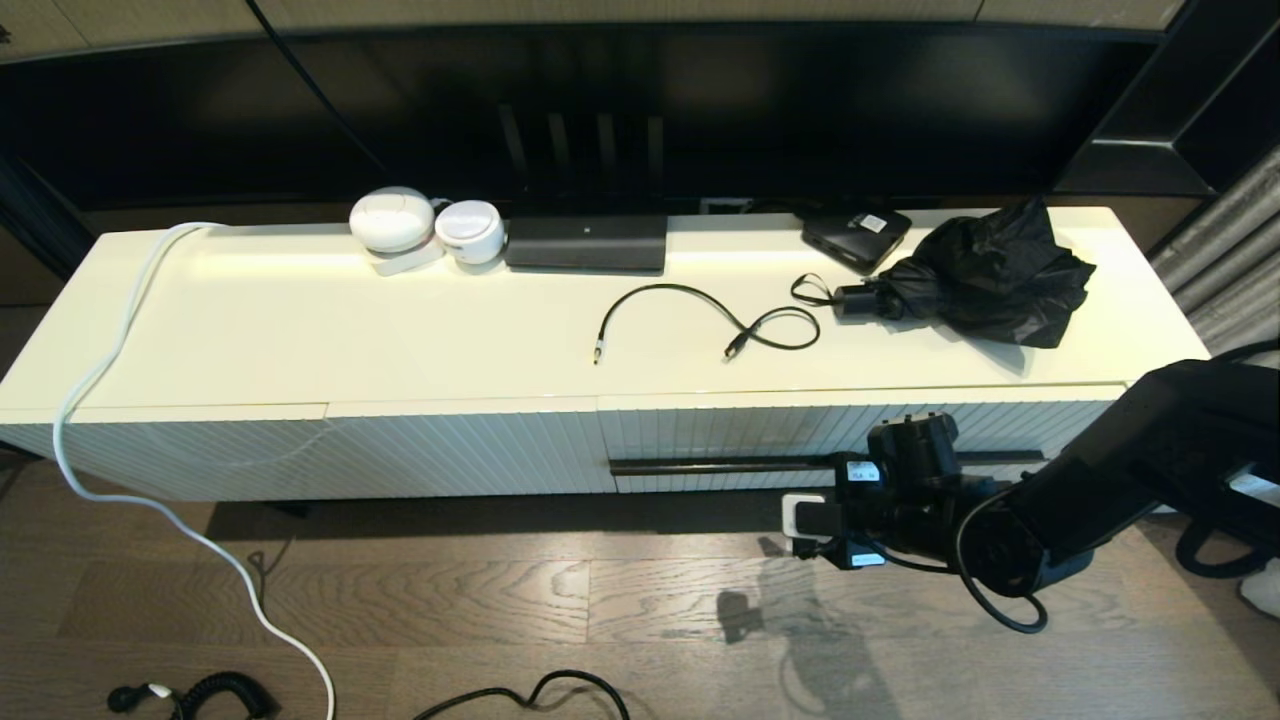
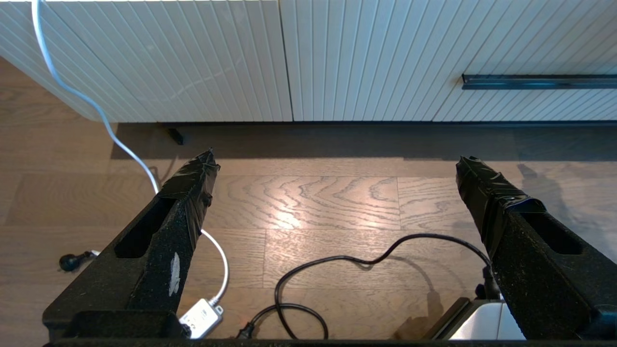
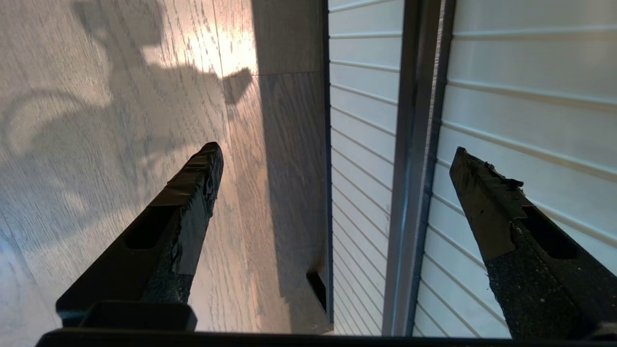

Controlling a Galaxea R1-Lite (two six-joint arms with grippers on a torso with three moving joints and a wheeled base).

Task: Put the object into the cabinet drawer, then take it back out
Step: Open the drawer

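Note:
The cabinet drawer (image 1: 800, 428) is pushed in, its ribbed white front flush with the cabinet and its long black bar handle (image 1: 720, 465) running across it. My right gripper (image 1: 815, 520) hovers in front of that handle, open and empty. In the right wrist view the handle (image 3: 414, 168) lies between the spread fingers of the right gripper (image 3: 335, 149), apart from both. On the cabinet top rest a loose black cable (image 1: 700, 325) and a folded black umbrella (image 1: 985, 270). My left gripper (image 2: 337, 156) is open over the floor, facing the handle-less left part of the cabinet front.
A handle-less ribbed front (image 1: 400, 450) fills the cabinet's left half. White round devices (image 1: 425, 228), a black flat box (image 1: 585, 242) and a small black box (image 1: 855, 235) line the back. A white cord (image 1: 90, 400) hangs to the floor, where black cables (image 2: 337, 270) lie.

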